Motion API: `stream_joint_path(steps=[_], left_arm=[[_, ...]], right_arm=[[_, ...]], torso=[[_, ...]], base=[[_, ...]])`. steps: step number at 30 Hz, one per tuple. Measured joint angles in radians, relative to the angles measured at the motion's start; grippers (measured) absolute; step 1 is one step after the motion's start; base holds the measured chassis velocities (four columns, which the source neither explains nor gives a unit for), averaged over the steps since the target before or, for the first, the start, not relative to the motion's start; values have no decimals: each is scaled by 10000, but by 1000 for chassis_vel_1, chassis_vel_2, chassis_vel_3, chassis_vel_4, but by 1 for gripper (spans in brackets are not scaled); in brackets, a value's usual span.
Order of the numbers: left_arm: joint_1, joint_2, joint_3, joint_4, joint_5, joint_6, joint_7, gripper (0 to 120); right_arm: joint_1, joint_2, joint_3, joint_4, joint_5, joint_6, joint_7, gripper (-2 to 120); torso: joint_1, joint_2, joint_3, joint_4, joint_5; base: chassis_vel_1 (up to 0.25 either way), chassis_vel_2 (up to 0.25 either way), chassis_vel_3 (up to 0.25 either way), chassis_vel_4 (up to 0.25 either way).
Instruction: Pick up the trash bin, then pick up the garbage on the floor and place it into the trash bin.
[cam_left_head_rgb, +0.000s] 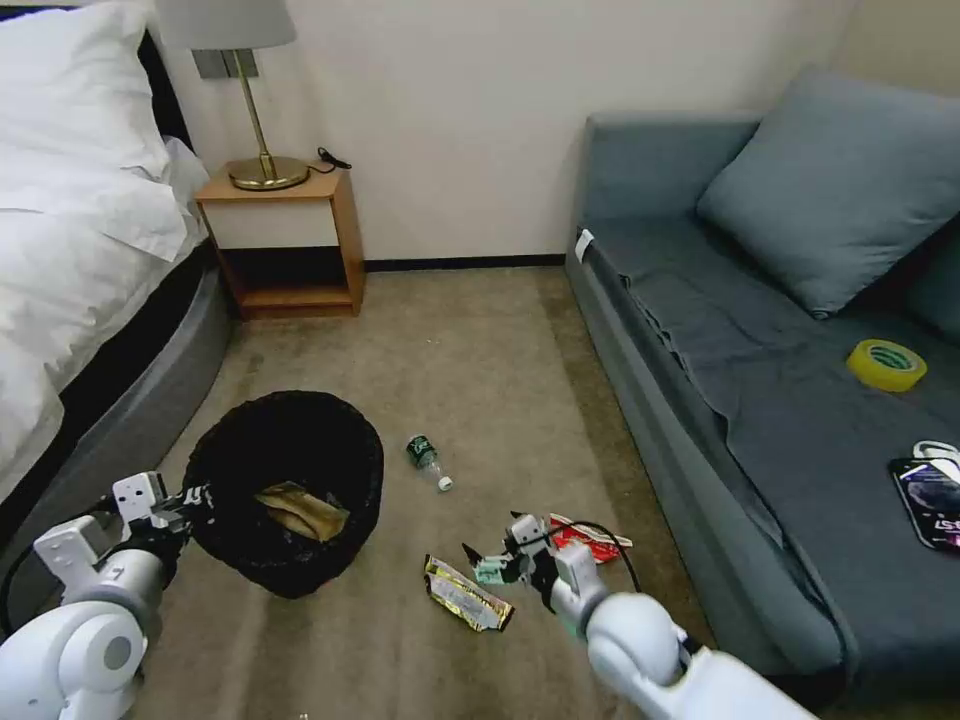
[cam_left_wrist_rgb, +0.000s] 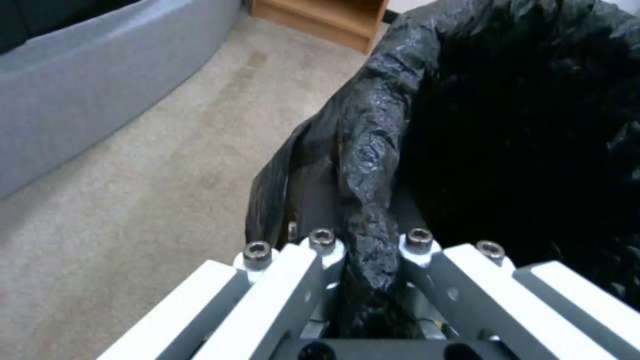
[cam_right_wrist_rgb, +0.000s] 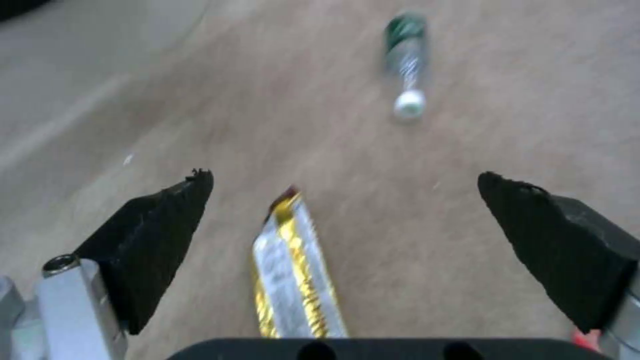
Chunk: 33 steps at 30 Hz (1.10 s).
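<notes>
The head cam sits up high and looks forward and down across the carpet (cam_left_head_rgb: 480, 360), catching both arms plus the bed (cam_left_head_rgb: 70, 250) on the left and the sofa (cam_left_head_rgb: 760, 400) on the right. The left wrist cam is jammed right up against the trash bin (cam_left_wrist_rgb: 507, 125), looking along its own end effector (cam_left_wrist_rgb: 370, 250) toward the nightstand (cam_left_wrist_rgb: 320, 20). The right wrist cam hangs low over the floor, looking past its end effector (cam_right_wrist_rgb: 343, 200) at the gold wrapper (cam_right_wrist_rgb: 293, 280) and green bottle (cam_right_wrist_rgb: 405, 55), both shared with the head view.
</notes>
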Motion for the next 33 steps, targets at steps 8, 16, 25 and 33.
stream_joint_path(steps=[8, 16, 25, 33], left_arm=[[63, -146, -165, 63, 48, 0, 49, 3], [136, -172, -285, 87, 84, -8, 68, 3], [186, -86, -435, 195, 35, -35, 139, 3], [132, -13, -412, 367, 28, -69, 187, 3]], right_arm=[[1436, -95, -1208, -1387, 1178, -633, -1659, 100], [2456, 614, -2219, -3443, 1227, -958, -2836, 100], [2708, 1257, -2690, -4977, 491, -745, -3331, 100], [2573, 1644, -2474, -5708, 23, -335, -3416, 100]], torso=[[0, 0, 0, -1, 0], [0, 0, 0, 0, 0], [1, 0, 0, -1, -1], [0, 0, -1, -2, -1]], base=[[0, 0, 0, 0], [0, 0, 0, 0], [0, 0, 0, 0], [0, 0, 0, 0]])
